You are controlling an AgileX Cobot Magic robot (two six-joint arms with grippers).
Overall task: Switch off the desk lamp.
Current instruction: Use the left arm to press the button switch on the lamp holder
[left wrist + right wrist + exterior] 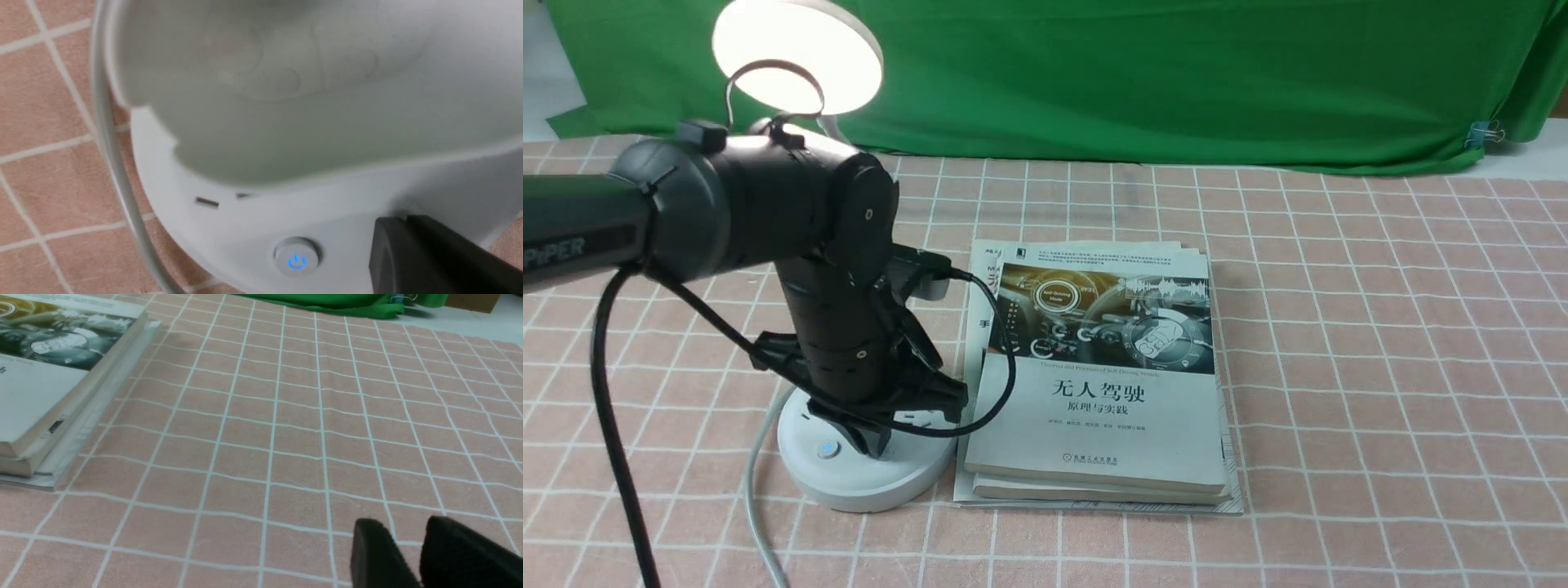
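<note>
Lit desk lamp [797, 55] on counter [1339, 367], left of books [1094, 416]. Left hand [402, 216] pressed together over base [866, 482]. Neck likely bendy, head light; press power button [296, 257], no gripping.

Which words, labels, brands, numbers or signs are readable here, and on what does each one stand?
"PiPER": left arm
"无人驾驶", "原理与实践": top book's cover
"机械工业出版社": bottom of that cover
"Self-Driving Mode": round dial in the cover picture
Blue power sign: button on the lamp base
Too small or blurred: author line, English subtitle, print along the cover's top edge.
</note>
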